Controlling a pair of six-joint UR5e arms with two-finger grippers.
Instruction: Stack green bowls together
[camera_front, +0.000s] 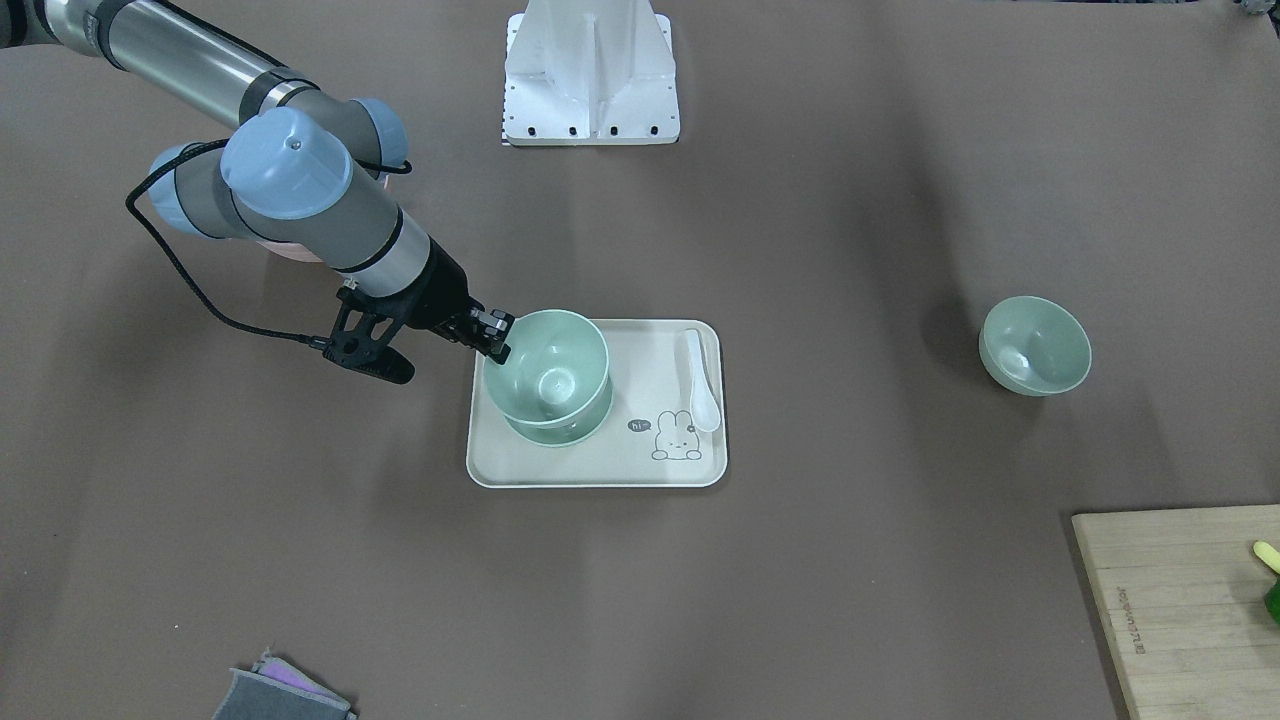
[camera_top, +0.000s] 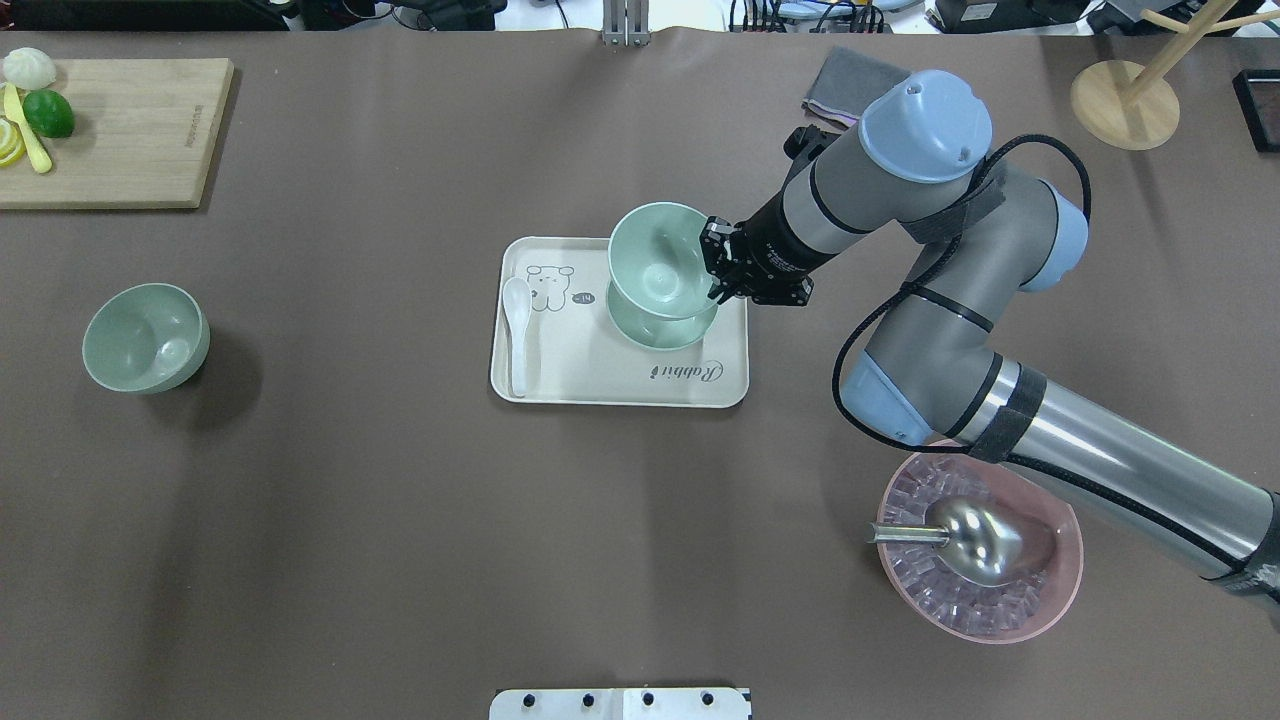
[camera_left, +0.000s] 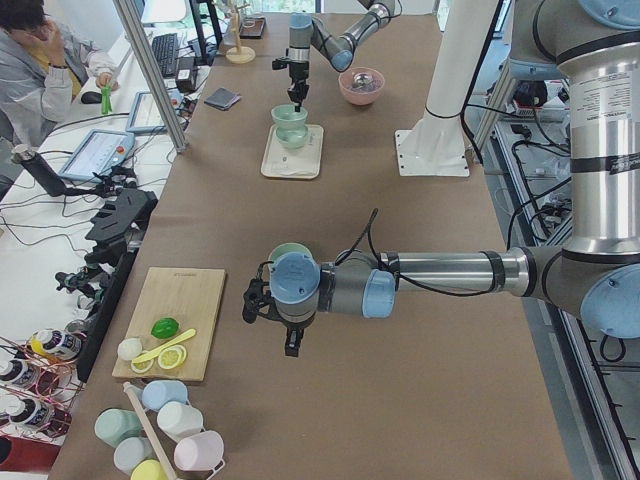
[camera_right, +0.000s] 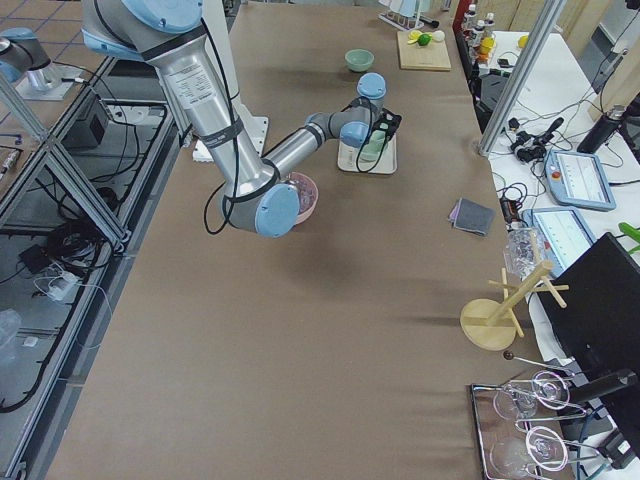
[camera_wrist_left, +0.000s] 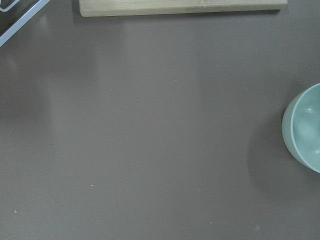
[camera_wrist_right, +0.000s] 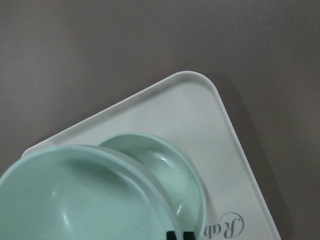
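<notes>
My right gripper (camera_front: 497, 335) (camera_top: 715, 270) is shut on the rim of one green bowl (camera_front: 548, 365) (camera_top: 655, 260). It holds that bowl slightly tilted, just above a second green bowl (camera_front: 562, 432) (camera_top: 665, 332) that stands on the cream tray (camera_front: 600, 465) (camera_top: 600, 385). In the right wrist view the held bowl (camera_wrist_right: 75, 200) overlaps the lower bowl (camera_wrist_right: 165, 165). The third green bowl (camera_front: 1035, 345) (camera_top: 145, 337) (camera_wrist_left: 305, 130) stands alone on the table on my left side. My left gripper (camera_left: 257, 300) shows only in the exterior left view, and I cannot tell whether it is open or shut.
A white spoon (camera_front: 700, 380) lies on the tray beside a rabbit print. A pink bowl with a metal scoop (camera_top: 980, 545) sits under my right arm. A wooden cutting board (camera_top: 120, 130) with fruit, a grey cloth (camera_top: 840, 85) and a wooden stand (camera_top: 1125, 100) line the far edge.
</notes>
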